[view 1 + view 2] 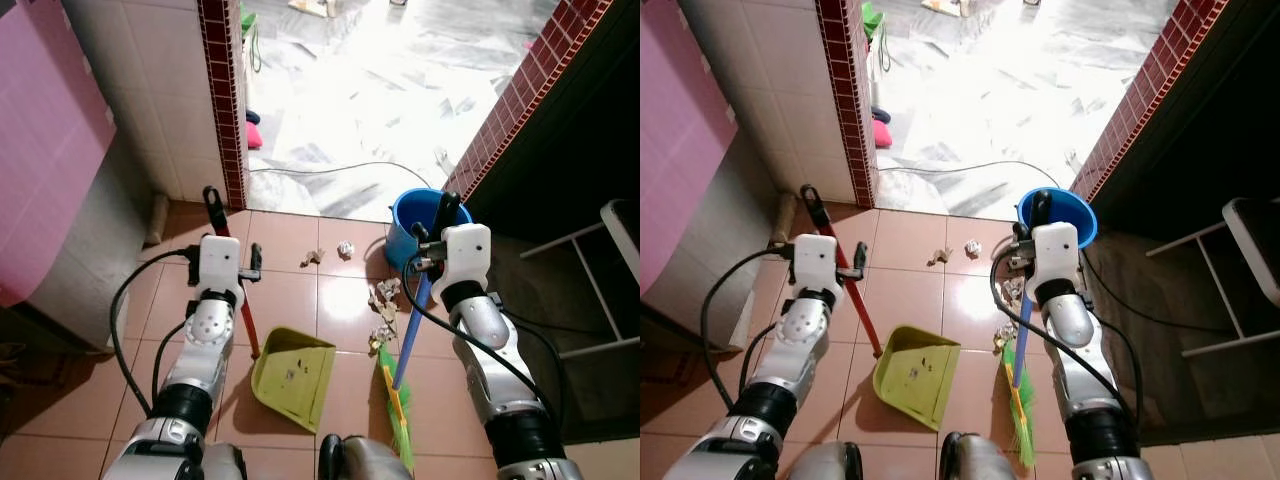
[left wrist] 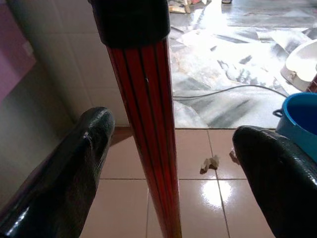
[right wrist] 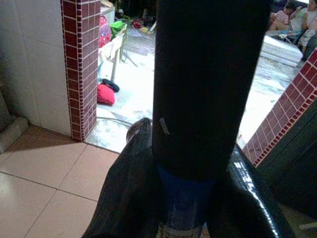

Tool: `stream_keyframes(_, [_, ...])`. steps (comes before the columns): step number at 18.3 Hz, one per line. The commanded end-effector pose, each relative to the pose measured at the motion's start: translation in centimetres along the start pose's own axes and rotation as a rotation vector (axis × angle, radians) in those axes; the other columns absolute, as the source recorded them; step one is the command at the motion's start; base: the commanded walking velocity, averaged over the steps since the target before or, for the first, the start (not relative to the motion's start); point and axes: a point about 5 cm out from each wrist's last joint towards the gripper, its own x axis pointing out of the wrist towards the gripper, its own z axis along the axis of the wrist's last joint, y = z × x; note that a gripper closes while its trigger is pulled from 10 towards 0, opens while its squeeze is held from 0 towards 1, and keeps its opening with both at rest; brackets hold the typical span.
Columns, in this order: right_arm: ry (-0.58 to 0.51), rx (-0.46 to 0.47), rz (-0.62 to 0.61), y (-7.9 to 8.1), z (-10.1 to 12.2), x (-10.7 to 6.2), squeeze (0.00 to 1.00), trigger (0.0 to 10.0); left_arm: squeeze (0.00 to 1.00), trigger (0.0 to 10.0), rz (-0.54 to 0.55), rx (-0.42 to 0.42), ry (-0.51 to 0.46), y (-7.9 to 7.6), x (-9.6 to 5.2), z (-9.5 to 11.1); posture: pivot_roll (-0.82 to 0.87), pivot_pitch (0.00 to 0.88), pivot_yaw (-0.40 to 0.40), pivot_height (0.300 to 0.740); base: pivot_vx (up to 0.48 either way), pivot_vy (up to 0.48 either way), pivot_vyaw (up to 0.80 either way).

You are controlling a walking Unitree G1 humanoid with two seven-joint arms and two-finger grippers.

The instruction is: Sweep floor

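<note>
So the broom sits lower center-right of the head view, blue handle going up, green bristles down on the tiled floor next to the trash. The right gripper has its jaws clamped tight on the handle near its black top; the wrist cam shows both fingers pressed against it. Scraps of crumpled paper lie just left of the handle mid-frame, with two more bits further up toward the doorway.

The green dustpan lies flat on the tiles at lower center, just left of the bristles, a few crumbs inside. Its red handle angles up-left to the left gripper, whose jaws sit spread on either side of the pole, not squeezing it.

A blue bucket stands right behind the right gripper, by the red-brick wall edge. A cable runs across the bright marble floor beyond the doorway, upper center.
</note>
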Motion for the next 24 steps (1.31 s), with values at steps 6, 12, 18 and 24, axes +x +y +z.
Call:
stream_keyframes(6, [0.037, -0.051, -0.011, -1.1, -0.1, -0.6, 0.00, 10.0, 0.00, 10.0, 0.040, 0.007, -0.044, 0.6, 1.3, 1.3, -0.12, 0.162, -0.116, 0.740, 0.000, 0.000, 0.00])
stream_keyframes(12, [0.039, -0.056, -0.011, -1.3, -0.1, -0.8, 0.00, 10.0, 0.00, 10.0, 0.038, -0.014, -0.097, 0.5, 2.4, 3.0, -0.14, 0.164, -0.115, 0.740, 0.000, 0.000, 0.00])
stream_keyframes(18, [0.041, -0.059, -0.006, -1.2, 0.1, -0.8, 0.00, 10.0, 0.00, 4.7, -0.012, -0.059, -0.089, -1.0, 2.6, 3.0, -0.14, 0.165, -0.119, 0.740, 0.000, 0.000, 0.00])
stream_keyframes(24, [0.043, -0.058, -0.001, -1.1, 0.2, -0.6, 0.00, 10.0, 0.00, 10.0, 0.009, -0.048, -0.101, -0.3, 3.0, 3.6, -0.14, 0.160, -0.120, 0.740, 0.000, 0.000, 0.00])
